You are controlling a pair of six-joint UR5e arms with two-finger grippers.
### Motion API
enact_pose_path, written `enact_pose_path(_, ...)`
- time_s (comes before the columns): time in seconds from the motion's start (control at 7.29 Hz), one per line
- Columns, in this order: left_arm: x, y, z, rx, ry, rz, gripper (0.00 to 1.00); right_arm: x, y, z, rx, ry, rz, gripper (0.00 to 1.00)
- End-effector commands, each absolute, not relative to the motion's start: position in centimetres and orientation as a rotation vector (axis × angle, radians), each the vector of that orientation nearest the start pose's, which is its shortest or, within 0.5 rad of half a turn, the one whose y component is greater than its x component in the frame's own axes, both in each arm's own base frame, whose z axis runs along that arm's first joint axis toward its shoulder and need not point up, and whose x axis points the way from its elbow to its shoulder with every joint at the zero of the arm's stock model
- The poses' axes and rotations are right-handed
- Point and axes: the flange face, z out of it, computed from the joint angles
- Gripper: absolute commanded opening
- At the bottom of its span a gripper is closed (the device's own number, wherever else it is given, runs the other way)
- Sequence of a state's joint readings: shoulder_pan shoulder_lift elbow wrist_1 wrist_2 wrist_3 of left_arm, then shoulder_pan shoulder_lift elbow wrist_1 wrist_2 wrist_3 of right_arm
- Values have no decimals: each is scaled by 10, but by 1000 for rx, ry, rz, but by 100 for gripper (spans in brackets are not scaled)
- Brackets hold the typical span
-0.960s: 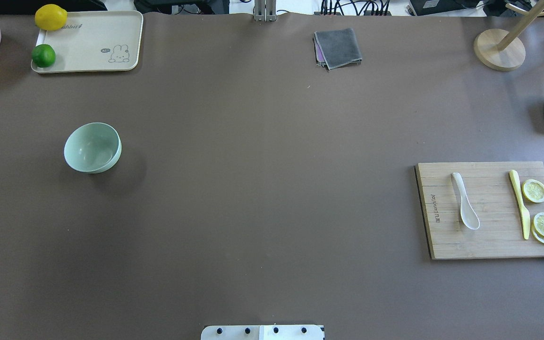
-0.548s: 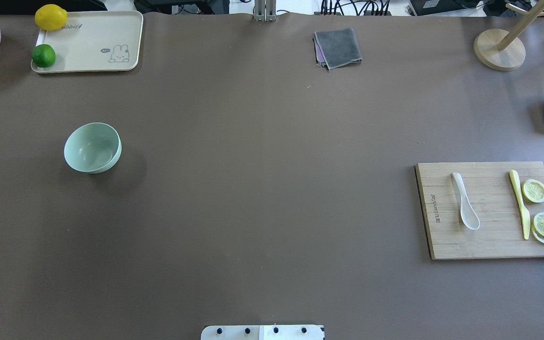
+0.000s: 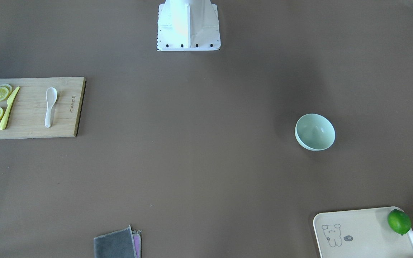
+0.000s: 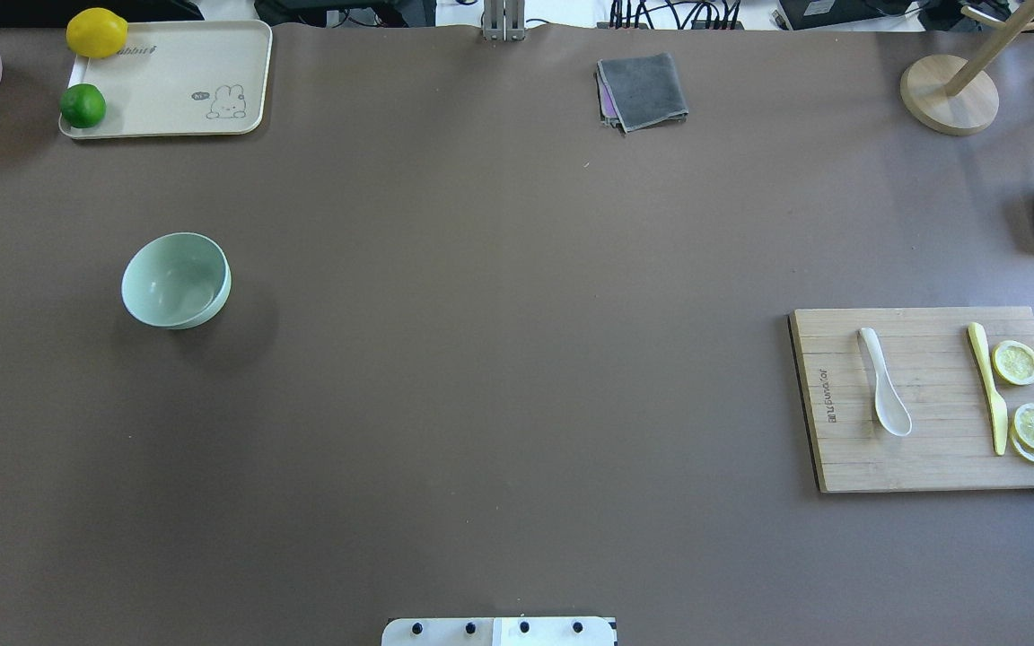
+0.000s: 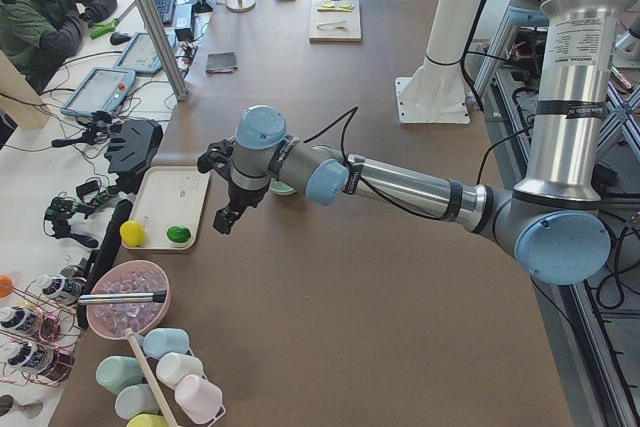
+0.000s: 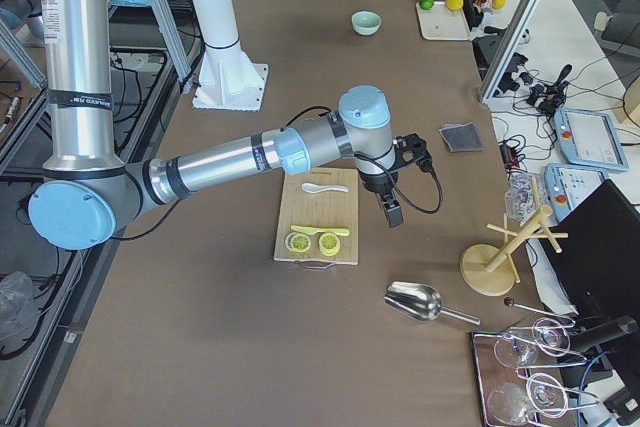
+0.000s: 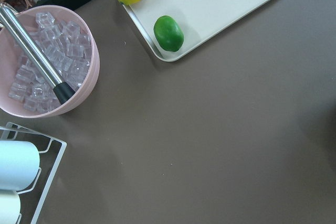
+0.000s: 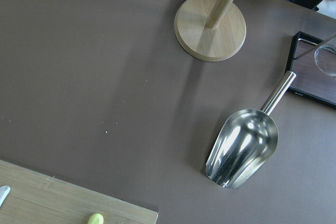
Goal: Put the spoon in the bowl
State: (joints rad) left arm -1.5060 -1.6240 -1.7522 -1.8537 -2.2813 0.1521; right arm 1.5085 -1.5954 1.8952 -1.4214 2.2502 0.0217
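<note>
The white spoon lies on a wooden cutting board at the right of the table, scoop toward the robot; it also shows in the front-facing view. The mint-green bowl stands empty and upright at the left. Both grippers show only in the side views. My left gripper hangs high above the table near the cream tray. My right gripper hangs above the table beside the board. I cannot tell whether either is open or shut.
On the board lie a yellow knife and lemon slices. A cream tray with a lime and a lemon is far left, beside a pink ice bowl. A grey cloth, wooden stand and metal scoop lie at the far side.
</note>
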Motion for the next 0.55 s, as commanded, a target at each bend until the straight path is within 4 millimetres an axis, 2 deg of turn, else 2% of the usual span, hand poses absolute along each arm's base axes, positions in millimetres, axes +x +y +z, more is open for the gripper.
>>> enact_pose_path(0.0,-4,-542,521,549,715,341,98,-6,-495,485,383,-754,-75,100)
enact_pose_path(0.14,49,-545,518,507,773,330,98,-47,-498,475,369,-768,-27,100)
enact_pose_path(0.27,78,-545,508,449,825,242,98,-86,-503,461,346,-796,34,100)
enact_pose_path(0.41,107,-541,507,432,866,223,98,-115,-502,457,325,-794,57,100)
